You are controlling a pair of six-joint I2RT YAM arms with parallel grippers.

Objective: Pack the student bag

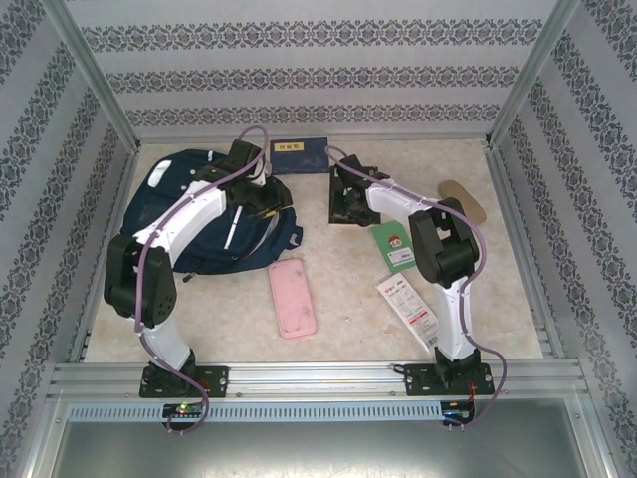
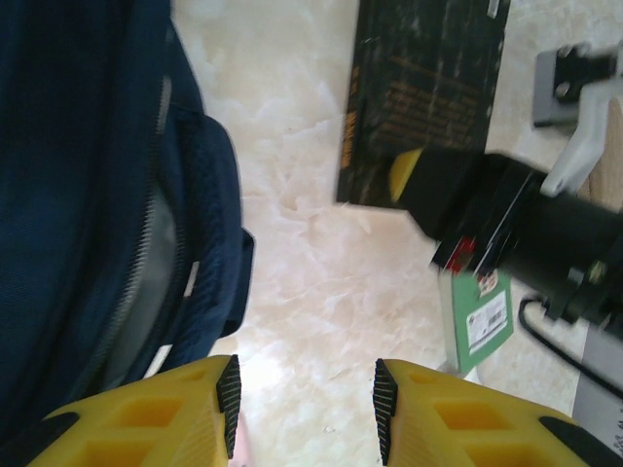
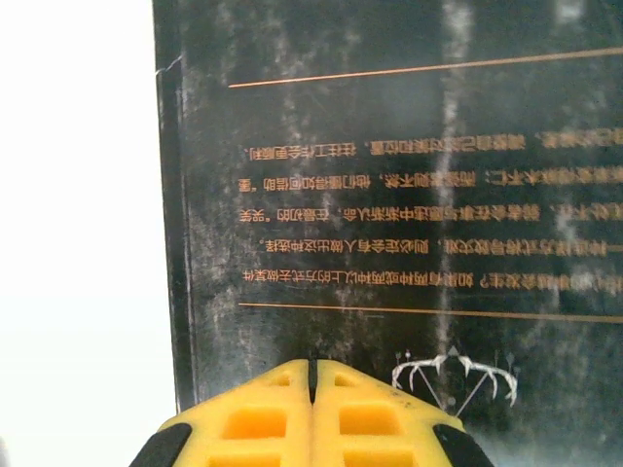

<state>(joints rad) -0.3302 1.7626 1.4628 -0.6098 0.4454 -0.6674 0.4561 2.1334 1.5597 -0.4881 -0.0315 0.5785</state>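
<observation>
You have the student bag [image 1: 261, 242] lying at the upper left of the tabletop [image 1: 229, 309], your left hand [image 2: 304, 399] beside it, parted and empty, your right hand [image 3: 313, 375] pressed together above a black book [image 3: 409, 195].

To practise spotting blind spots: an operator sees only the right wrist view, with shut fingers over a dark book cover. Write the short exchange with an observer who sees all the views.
Operator: Where is the bag from this book?
Observer: The student bag lies to the left of the black book, apart from it.
Operator: What is the other arm doing?
Observer: The left gripper hangs beside the bag, its fingers open and empty.
</observation>
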